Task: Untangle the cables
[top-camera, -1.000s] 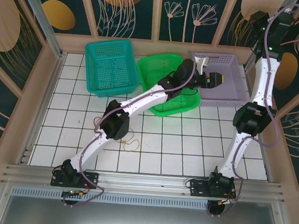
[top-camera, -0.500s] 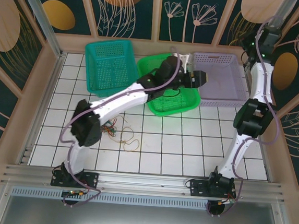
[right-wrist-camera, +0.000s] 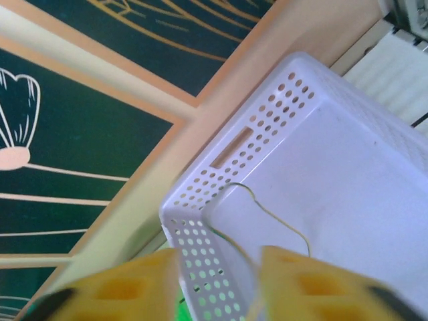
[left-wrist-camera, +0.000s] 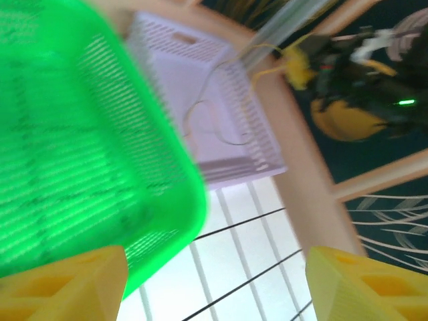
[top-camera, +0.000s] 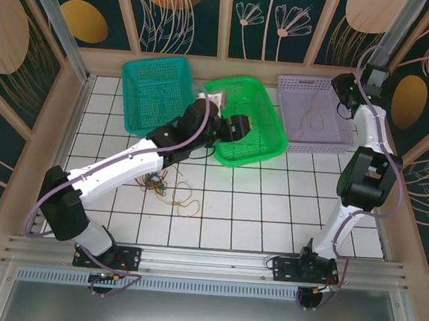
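Note:
A tangle of thin red, green and dark cables (top-camera: 156, 179) lies on the white tiles by the left arm's forearm, with a tan-yellow loop (top-camera: 186, 201) beside it. One tan-yellow cable (top-camera: 312, 122) (right-wrist-camera: 267, 214) (left-wrist-camera: 207, 114) lies curled in the purple basket (top-camera: 317, 147) (right-wrist-camera: 348, 167). My left gripper (top-camera: 240, 125) (left-wrist-camera: 214, 287) hovers over the green basket (top-camera: 277, 132) (left-wrist-camera: 80, 134), open and empty. My right gripper (top-camera: 345, 97) (right-wrist-camera: 217, 287) (left-wrist-camera: 301, 67) hangs over the purple basket's right rear part, jaws apart, the cable's end running close by one finger.
A teal basket (top-camera: 161, 126) stands left of the green one; all three sit along the back wall. Wooden-framed panels enclose the floor on three sides. Both arm bases are bolted at the near rail (top-camera: 206, 261).
My left arm swung back left from the purple basket to over the green one. The right gripper came down toward the purple basket and its jaws parted; a tan-yellow cable now lies in that basket.

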`<state>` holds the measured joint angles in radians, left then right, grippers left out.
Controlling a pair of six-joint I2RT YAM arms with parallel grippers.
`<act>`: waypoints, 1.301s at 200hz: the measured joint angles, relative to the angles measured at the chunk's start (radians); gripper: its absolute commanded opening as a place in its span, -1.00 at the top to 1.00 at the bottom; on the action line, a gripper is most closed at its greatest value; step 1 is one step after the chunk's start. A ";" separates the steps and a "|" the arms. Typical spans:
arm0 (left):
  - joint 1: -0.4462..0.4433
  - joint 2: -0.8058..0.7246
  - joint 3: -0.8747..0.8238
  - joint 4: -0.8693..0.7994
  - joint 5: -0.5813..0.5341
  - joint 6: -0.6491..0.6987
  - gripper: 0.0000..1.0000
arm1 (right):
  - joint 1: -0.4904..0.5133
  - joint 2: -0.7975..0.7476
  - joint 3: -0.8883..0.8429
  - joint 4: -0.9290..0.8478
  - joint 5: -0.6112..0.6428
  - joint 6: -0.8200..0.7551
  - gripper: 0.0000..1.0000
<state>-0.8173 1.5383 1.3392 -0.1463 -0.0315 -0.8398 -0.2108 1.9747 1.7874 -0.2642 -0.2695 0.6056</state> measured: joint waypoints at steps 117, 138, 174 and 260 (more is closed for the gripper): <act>0.372 -0.478 -0.515 -0.460 -0.079 -0.286 -0.47 | 0.777 -0.651 -0.667 0.161 0.145 -0.205 -0.33; 0.415 -0.500 -0.620 -0.485 -0.039 -0.307 -0.48 | 1.062 -0.669 -0.824 0.167 0.052 -0.293 -0.40; 0.476 -0.483 -0.716 -0.451 0.026 -0.318 -0.47 | 1.373 -0.522 -0.906 0.161 0.027 -0.418 -0.53; 0.569 -0.306 -0.747 -0.260 0.094 -0.316 -0.31 | 1.475 -0.098 -0.595 0.160 0.370 -0.647 -0.39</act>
<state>-0.2485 1.2324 0.5919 -0.4065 0.0628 -1.1561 1.2644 1.8771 1.1919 -0.1040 0.1005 -0.0410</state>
